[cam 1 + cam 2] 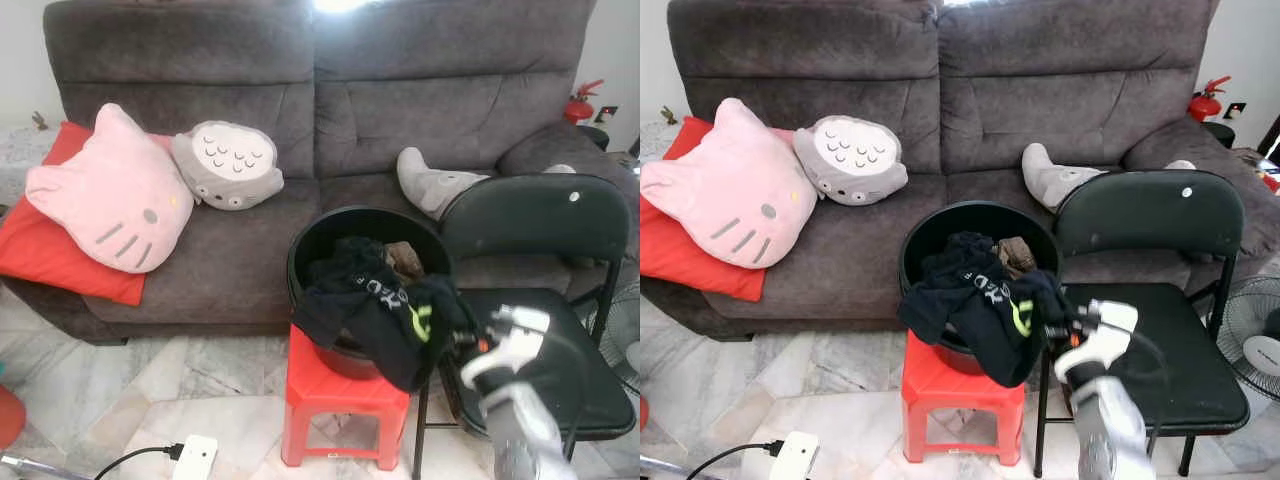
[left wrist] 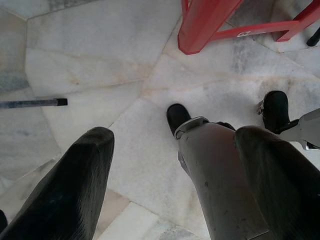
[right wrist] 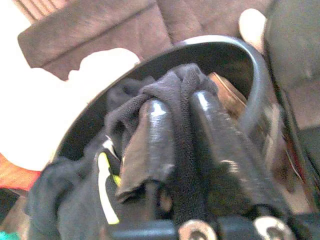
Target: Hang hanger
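A black bucket (image 1: 312,236) stands on a red plastic stool (image 1: 330,390) in front of the sofa. A black garment (image 1: 375,310) with yellow-green print spills over the bucket's front rim. My right gripper (image 3: 175,107) reaches in from the right at the rim and is shut on a fold of that garment; its silver arm (image 1: 510,360) passes over the chair seat. A brownish item (image 1: 1015,252) lies deeper in the bucket. My left gripper (image 2: 175,137) hangs idle, open, pointing down at the marble floor beside my own leg (image 2: 220,175).
A black folding chair (image 1: 545,225) stands right of the stool, close to it. The grey sofa (image 1: 300,90) behind holds a pink cat cushion (image 1: 115,195), an owl cushion (image 1: 228,165) and a red pillow (image 1: 50,255). A fan (image 1: 1255,345) stands far right, and a power strip (image 1: 195,455) lies on the floor.
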### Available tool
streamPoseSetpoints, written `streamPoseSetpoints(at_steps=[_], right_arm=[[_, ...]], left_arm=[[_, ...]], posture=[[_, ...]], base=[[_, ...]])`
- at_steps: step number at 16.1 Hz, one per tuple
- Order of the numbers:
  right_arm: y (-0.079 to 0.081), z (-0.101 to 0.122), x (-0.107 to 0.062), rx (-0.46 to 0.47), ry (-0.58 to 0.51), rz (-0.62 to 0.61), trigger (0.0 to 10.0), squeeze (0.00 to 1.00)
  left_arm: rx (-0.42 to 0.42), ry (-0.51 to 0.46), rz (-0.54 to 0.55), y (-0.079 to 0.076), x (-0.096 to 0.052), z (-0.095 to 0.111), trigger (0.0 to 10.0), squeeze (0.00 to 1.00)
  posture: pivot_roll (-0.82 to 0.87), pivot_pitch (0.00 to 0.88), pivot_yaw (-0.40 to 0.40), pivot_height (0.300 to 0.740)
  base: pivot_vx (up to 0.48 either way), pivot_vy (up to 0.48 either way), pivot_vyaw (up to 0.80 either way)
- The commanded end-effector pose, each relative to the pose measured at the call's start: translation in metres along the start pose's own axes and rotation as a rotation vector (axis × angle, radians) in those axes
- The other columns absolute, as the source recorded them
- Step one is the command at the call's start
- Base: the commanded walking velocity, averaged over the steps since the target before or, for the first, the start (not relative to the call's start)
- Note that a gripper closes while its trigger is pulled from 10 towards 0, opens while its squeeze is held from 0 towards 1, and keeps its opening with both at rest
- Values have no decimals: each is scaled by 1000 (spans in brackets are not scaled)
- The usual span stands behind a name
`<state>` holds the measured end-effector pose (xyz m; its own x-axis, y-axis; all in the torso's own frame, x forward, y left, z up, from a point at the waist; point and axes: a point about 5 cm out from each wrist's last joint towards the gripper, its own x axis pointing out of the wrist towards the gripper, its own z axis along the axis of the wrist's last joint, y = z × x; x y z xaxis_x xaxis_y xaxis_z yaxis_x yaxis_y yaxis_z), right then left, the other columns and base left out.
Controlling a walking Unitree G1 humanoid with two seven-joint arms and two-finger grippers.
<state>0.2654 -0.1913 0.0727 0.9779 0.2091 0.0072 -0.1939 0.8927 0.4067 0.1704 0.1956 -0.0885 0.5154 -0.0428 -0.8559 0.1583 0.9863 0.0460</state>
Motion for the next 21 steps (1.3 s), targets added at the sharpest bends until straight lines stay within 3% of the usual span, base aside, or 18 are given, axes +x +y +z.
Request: streamPoseSetpoints(at_steps=[1,6,7,10,11,13,17,18,20,21], right_arm=[[12,20,10,-29,-56,71,0,0],[46,61,25,-115,-149,237,0,0],[65,70,26,-182,-143,343,0,0],[99,74,20,-286,-73,558,0,0],[104,64,14,-350,8,630,0,0],[95,53,8,-403,95,617,0,0],[47,38,-3,-554,325,419,0,0],[47,36,-4,-562,335,425,0,0],[57,31,-17,-552,401,571,3882,0],[60,26,-24,-592,442,628,10000,0]], left_arm=[[2,18,0,2,-1,-3,10000,0],[3,20,-10,1,-1,-3,10000,0],[5,21,-13,1,0,-3,10000,0],[3,20,-24,0,0,-2,10000,0],[0,21,-29,0,0,-2,10000,0],[-1,24,-37,-1,0,-3,10000,0],[5,27,-41,-1,0,-3,10000,0],[7,27,-41,-1,0,-3,10000,0],[8,27,-43,0,-1,-3,10000,0],[10,27,-44,0,-1,-3,10000,0]], posture=[[-65,0,24,740],[-67,0,25,740],[-71,0,26,740],[-74,0,22,740],[-74,0,22,740],[-76,0,22,740],[-86,0,26,740],[-82,0,27,740],[-84,0,31,740],[-84,0,31,740]], base=[[0,0,0],[0,0,0],[0,0,0],[0,0,0],[0,0,0],[0,0,0],[0,0,0],[0,0,0],[0,0,0],[0,0,0]])
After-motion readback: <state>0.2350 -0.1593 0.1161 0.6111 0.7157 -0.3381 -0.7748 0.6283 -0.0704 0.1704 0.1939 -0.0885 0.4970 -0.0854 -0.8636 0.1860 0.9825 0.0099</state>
